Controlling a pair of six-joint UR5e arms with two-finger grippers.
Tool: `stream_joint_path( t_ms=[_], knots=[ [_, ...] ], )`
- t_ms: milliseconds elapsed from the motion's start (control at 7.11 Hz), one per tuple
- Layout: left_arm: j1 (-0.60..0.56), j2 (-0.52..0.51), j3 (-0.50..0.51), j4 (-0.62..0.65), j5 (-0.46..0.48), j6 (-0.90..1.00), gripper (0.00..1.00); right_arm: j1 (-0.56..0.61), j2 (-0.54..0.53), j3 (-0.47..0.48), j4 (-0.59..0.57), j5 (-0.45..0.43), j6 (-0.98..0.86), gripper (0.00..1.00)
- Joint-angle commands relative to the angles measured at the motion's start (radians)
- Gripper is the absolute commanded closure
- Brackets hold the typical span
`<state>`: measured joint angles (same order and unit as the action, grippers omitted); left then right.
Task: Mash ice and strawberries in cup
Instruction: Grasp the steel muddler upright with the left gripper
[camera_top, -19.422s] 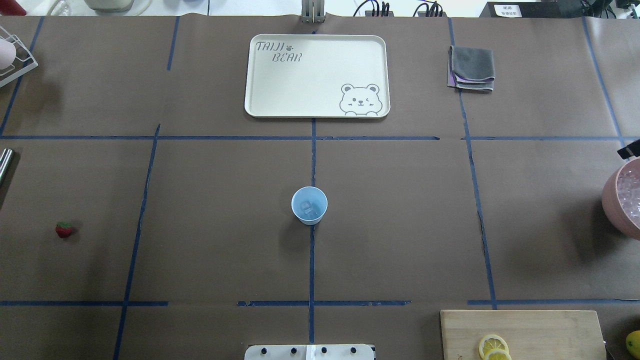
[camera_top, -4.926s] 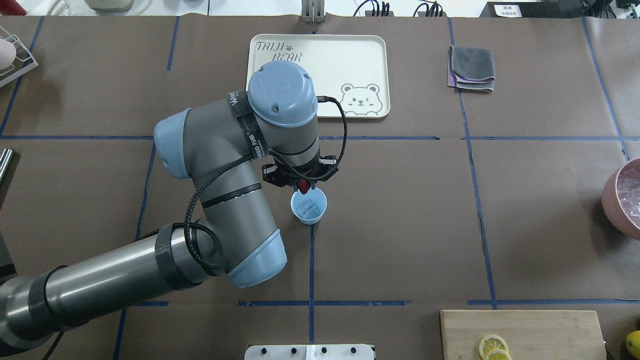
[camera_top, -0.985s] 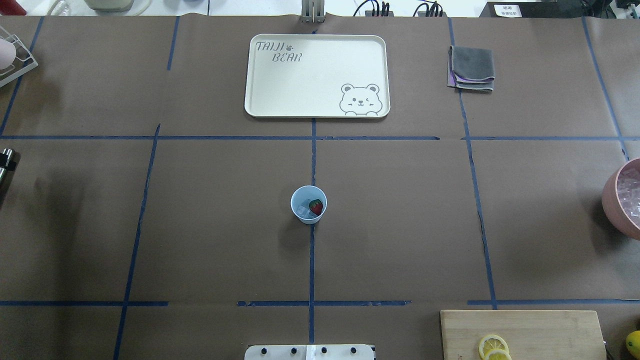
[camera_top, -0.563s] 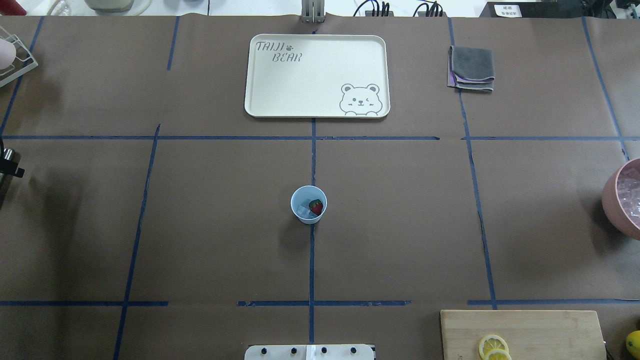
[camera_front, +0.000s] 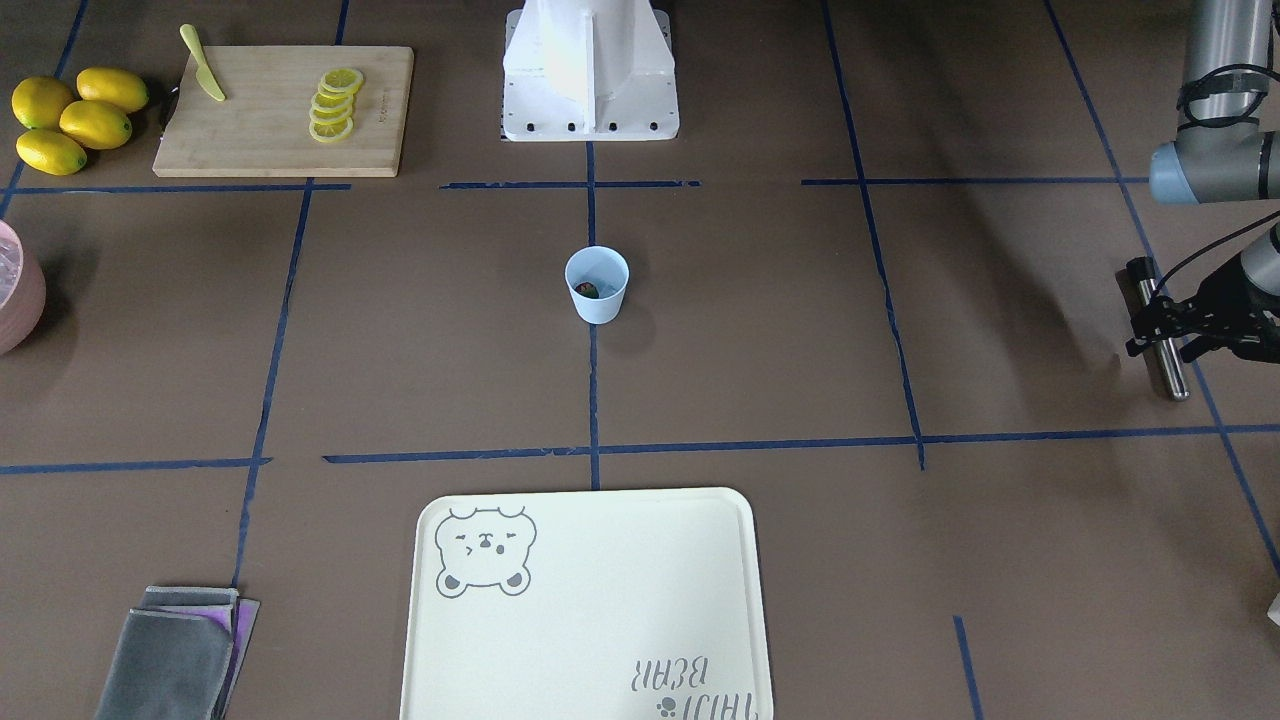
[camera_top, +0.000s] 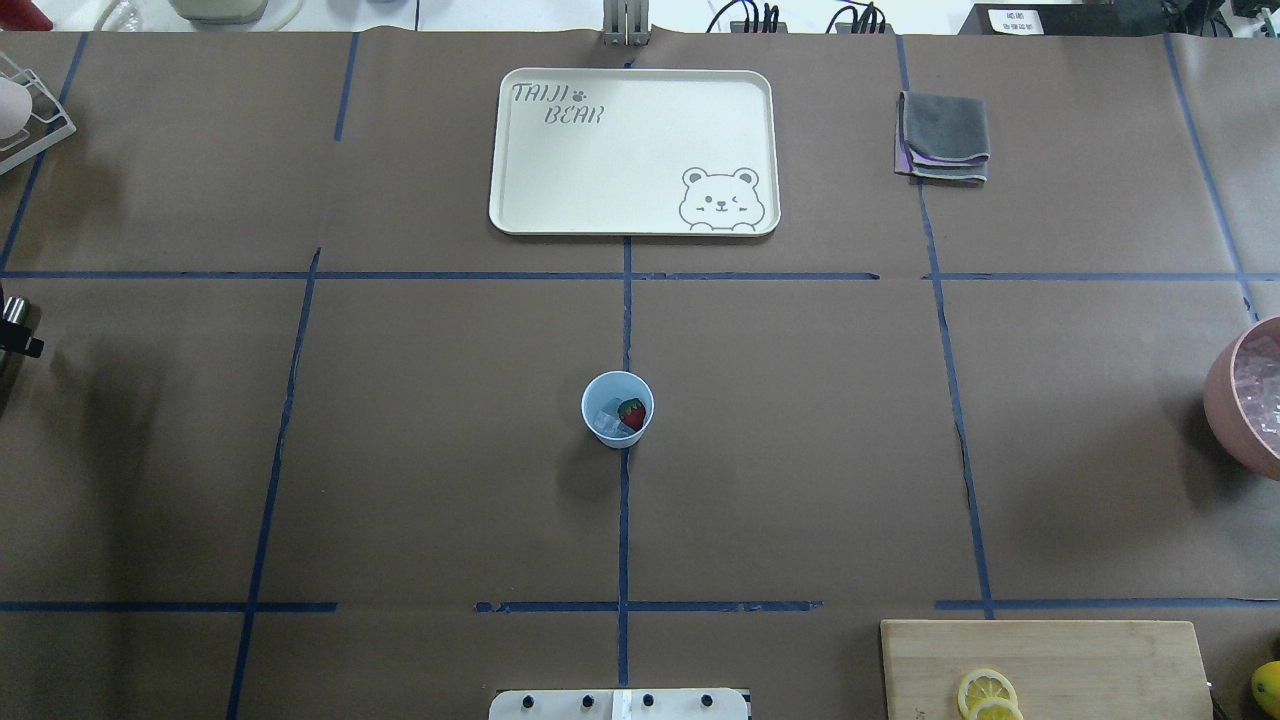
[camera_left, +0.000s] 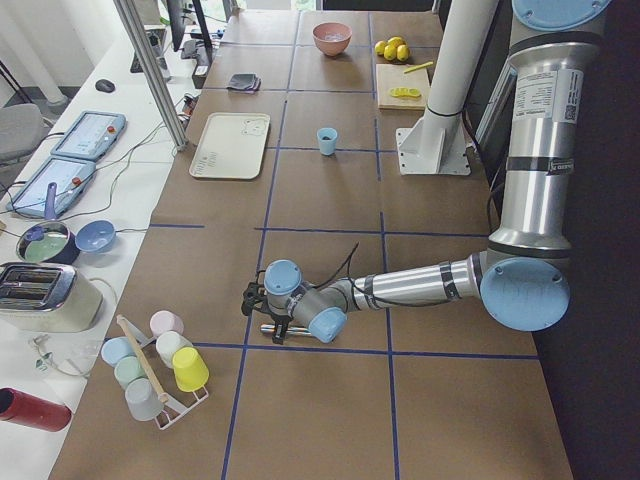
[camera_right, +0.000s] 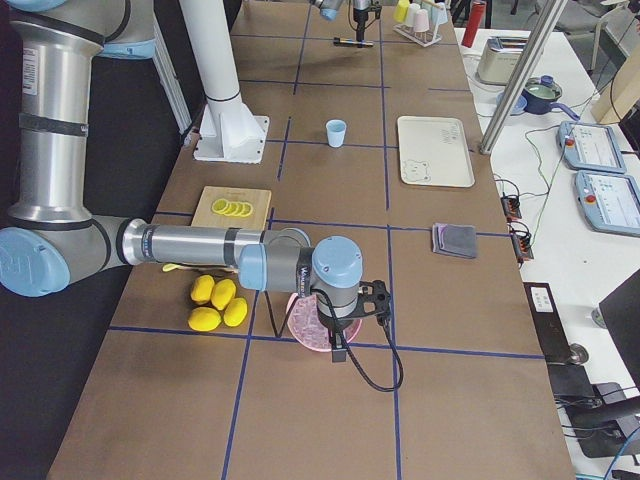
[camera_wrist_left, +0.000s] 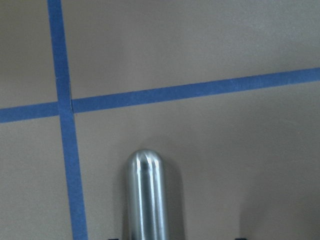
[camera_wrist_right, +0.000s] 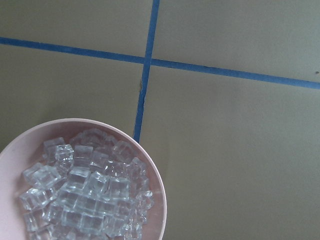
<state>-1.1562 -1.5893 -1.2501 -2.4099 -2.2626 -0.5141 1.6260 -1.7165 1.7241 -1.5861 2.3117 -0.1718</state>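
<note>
The light blue cup (camera_top: 618, 409) stands upright at the table's middle. Inside it lie the red strawberry (camera_top: 631, 413) and clear ice (camera_top: 605, 423). My left gripper (camera_front: 1160, 345) hangs low at the table's left end, open, its fingers either side of a steel rod (camera_front: 1160, 335) that lies flat. The rod's rounded end (camera_wrist_left: 145, 192) shows at the bottom of the left wrist view. My right gripper (camera_right: 340, 345) hovers over the pink bowl (camera_wrist_right: 152, 170) of ice cubes (camera_wrist_right: 85, 195); it is open.
A cream bear tray (camera_top: 633, 150) lies beyond the cup, a folded grey cloth (camera_top: 943, 135) to its right. A cutting board (camera_top: 1045, 655) with lemon slices, whole lemons (camera_front: 70, 115) and a rack of cups (camera_left: 155, 365) sit at the table's ends.
The left arm carried the strawberry from the table's left into the cup, released it and withdrew. In the last second its gripper settled over the steel rod at the left edge.
</note>
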Motion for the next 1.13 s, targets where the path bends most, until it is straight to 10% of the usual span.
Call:
stream_joint_path(
  t_ms=[0, 141, 422, 563, 985],
  knots=[
    [0.0, 0.003, 0.001, 0.0, 0.0, 0.0, 0.24, 0.0, 0.0, 0.0, 0.0, 0.0, 0.0, 0.0],
    [0.0, 0.003, 0.001, 0.0, 0.0, 0.0, 0.28, 0.0, 0.0, 0.0, 0.0, 0.0, 0.0, 0.0],
    [-0.002, 0.003, 0.003, 0.002, 0.008, 0.0, 0.87, 0.0, 0.0, 0.0, 0.0, 0.0, 0.0, 0.0],
    [-0.005, 0.002, 0.003, 0.002, 0.008, 0.04, 0.99, 0.0, 0.0, 0.002, 0.0, 0.0, 0.0, 0.0],
    [-0.04, -0.014, -0.032, 0.008, -0.006, 0.074, 1.0, 0.0, -0.002, 0.006, 0.006, 0.0, 0.002, 0.0]
  ],
)
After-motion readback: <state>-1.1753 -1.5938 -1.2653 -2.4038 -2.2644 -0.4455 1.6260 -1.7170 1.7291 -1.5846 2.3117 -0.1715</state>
